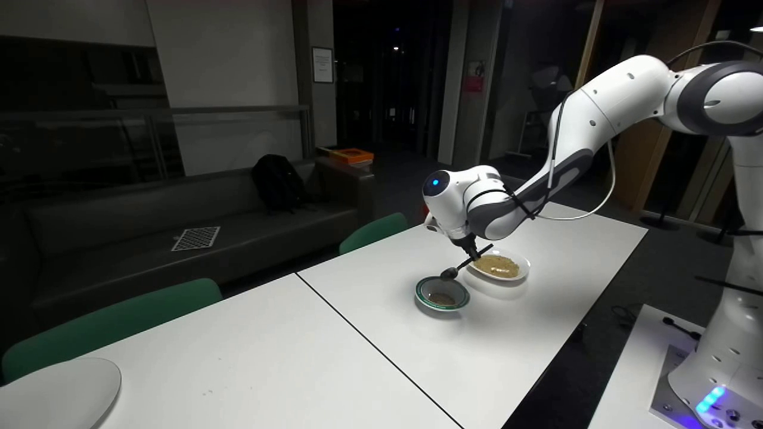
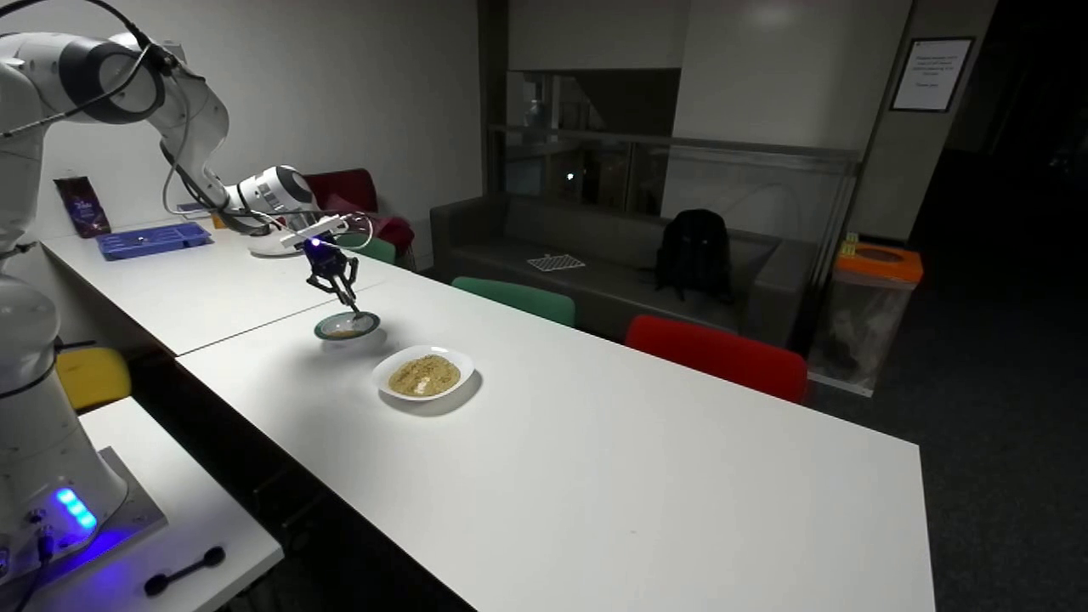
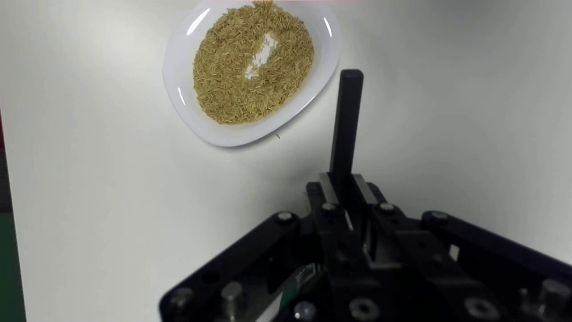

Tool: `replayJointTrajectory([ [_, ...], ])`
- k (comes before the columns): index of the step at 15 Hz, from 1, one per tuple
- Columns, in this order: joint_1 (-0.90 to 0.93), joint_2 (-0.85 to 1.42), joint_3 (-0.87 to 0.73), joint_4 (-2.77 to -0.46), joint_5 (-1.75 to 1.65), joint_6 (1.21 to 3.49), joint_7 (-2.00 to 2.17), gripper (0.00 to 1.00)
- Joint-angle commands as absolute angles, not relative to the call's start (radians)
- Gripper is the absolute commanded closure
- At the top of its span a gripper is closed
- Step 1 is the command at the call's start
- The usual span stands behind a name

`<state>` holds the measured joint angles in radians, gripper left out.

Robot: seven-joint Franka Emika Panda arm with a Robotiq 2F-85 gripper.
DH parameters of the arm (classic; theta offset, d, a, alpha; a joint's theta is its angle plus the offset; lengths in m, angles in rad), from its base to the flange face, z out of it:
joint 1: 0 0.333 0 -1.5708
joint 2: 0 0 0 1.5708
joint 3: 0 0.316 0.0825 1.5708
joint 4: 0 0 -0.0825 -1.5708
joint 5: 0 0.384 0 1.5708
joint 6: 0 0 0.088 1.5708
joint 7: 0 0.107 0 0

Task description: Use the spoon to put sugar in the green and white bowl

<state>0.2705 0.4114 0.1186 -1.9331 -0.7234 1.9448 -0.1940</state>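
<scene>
The spoon (image 3: 346, 120) is clamped mid-handle by the end effector (image 3: 343, 190), its head slanted down toward the green and white bowl (image 1: 437, 287), presumably to be emptied there.

Looks smooth and glossy on the dish (image 3: 178, 67), but rough on the grains (image 3: 250, 100). Seems to be smooth, rather matt plastic along the spoon (image 3: 346, 120), and shiny metal at the bolts (image 3: 284, 216) of the gripper (image 3: 343, 188). Appears smooth, with soft shine, across the table (image 2: 680, 476), and matt, cloth-like on the backpack (image 2: 694, 251).
</scene>
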Motion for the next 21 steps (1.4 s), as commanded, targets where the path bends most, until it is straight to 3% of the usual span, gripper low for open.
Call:
replayJointTrajectory([
  [1, 0.287, 0.424, 0.126, -1.902, -0.784, 1.879, -0.15, 0.97],
  [21, 0.258, 0.397, 0.133, -1.917, -0.847, 1.855, -0.106, 0.97],
])
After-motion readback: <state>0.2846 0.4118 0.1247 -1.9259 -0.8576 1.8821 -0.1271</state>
